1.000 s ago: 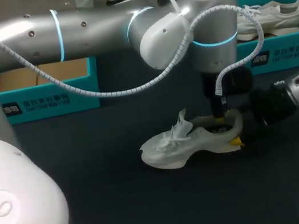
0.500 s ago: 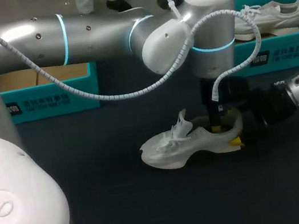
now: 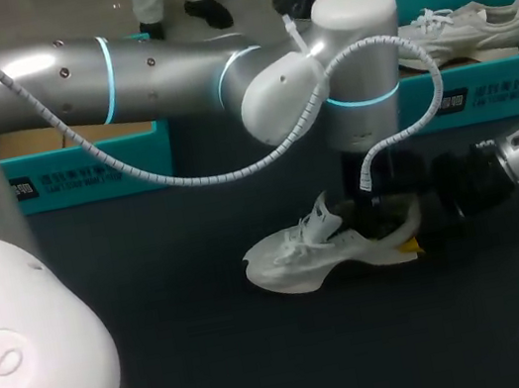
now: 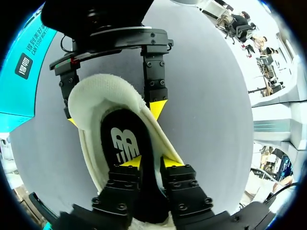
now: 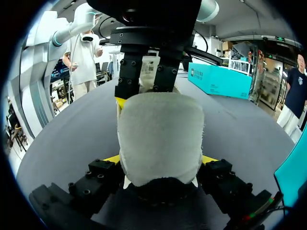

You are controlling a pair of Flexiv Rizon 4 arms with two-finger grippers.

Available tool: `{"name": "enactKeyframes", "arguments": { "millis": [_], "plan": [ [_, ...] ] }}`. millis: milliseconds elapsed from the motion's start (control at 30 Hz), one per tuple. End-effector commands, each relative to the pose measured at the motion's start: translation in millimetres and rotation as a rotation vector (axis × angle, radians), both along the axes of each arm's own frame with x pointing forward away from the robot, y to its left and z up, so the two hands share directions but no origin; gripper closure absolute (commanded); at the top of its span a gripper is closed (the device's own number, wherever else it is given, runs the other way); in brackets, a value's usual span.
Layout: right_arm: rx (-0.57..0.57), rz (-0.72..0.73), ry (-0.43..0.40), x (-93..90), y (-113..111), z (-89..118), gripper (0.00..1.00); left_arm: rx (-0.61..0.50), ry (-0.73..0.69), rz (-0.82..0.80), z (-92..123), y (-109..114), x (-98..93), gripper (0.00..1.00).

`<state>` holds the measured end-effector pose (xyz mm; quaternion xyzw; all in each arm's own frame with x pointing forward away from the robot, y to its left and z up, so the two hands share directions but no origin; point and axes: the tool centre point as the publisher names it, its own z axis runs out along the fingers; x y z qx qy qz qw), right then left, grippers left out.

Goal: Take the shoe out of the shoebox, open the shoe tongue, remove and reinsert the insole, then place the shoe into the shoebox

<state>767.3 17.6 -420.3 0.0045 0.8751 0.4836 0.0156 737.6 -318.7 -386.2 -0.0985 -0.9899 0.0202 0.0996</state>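
A white shoe (image 3: 301, 257) stands on its sole on the dark table, toe to the left. My left arm reaches across from the left, and its gripper (image 3: 377, 221) points down into the shoe's opening. In the left wrist view its gripper (image 4: 151, 163) stands slightly open over the black insole (image 4: 122, 139), which lies inside the shoe (image 4: 98, 98). My right gripper (image 3: 410, 236) comes in from the right. In its own view the right gripper (image 5: 160, 160) is shut on the shoe's heel (image 5: 160, 129), one finger on each side. The left gripper (image 5: 144, 91) shows just beyond the heel.
A teal shoebox (image 3: 493, 92) at the back right holds a second white shoe (image 3: 471, 24). Another teal box (image 3: 84, 170) stands at the back left with brown card inside. Bare dark table lies in front of the shoe.
The left gripper's fingers have parted from shut to slightly open inside the shoe, and the left arm's wrist has shifted a little to the left. The right gripper and shoe stayed put.
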Motion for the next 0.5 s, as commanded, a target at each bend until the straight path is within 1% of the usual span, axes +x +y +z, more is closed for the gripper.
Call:
{"name": "enactKeyframes", "arguments": {
  "millis": [33,200,500],
  "plan": [
    [-0.005,-0.002,0.0,0.7,2,-2,1.0,0.004,-0.004,-0.005,-6,0,-1.2,0.58],
    [-0.005,-0.002,0.0,0.7,2,-2,1.0,0.008,-0.013,-0.012,-16,2,0.8,0.62],
    [-0.005,-0.002,0.0,0.7,2,-2,1.0,-0.008,-0.084,-0.013,-32,2,3.5,0.61]
  ]
}}
